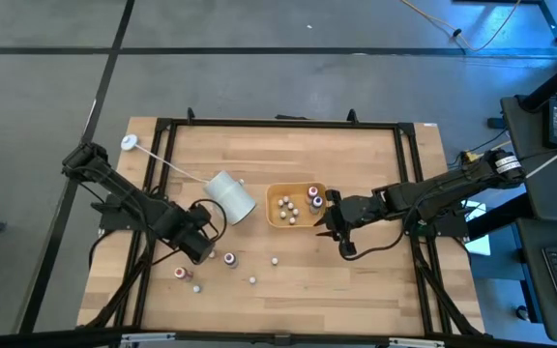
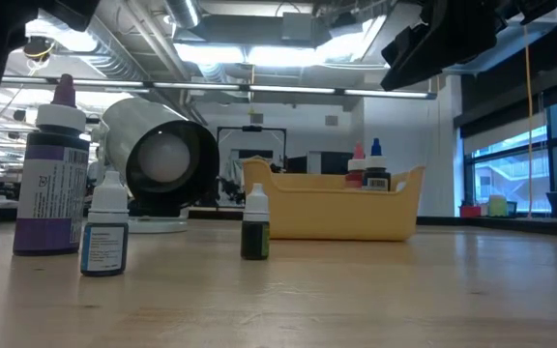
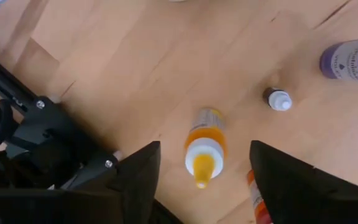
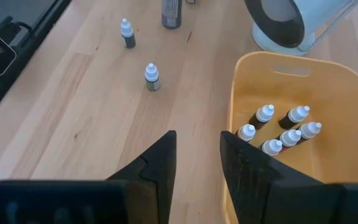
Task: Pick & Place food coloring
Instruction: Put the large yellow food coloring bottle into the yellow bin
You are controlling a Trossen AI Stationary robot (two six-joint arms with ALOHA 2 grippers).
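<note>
Low view: wooden table (image 2: pixel 375 290), perhaps workshop.

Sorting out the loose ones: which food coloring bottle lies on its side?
None; the orange bottle under the left hand's open fingers and the small one beside it stand upright.

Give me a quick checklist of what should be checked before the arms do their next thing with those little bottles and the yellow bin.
1. Left gripper open, nothing in it: ok.
2. Orange bottle stands upright under its fingers: ok.
3. Right gripper empty, fingers close together, above the table by the yellow tray: ok.
4. Tray has room for more bottles: ok.
5. White lamp standing beside the tray: ok.
6. Bottles left outside the tray, such as the purple bottle: not ok.
</note>
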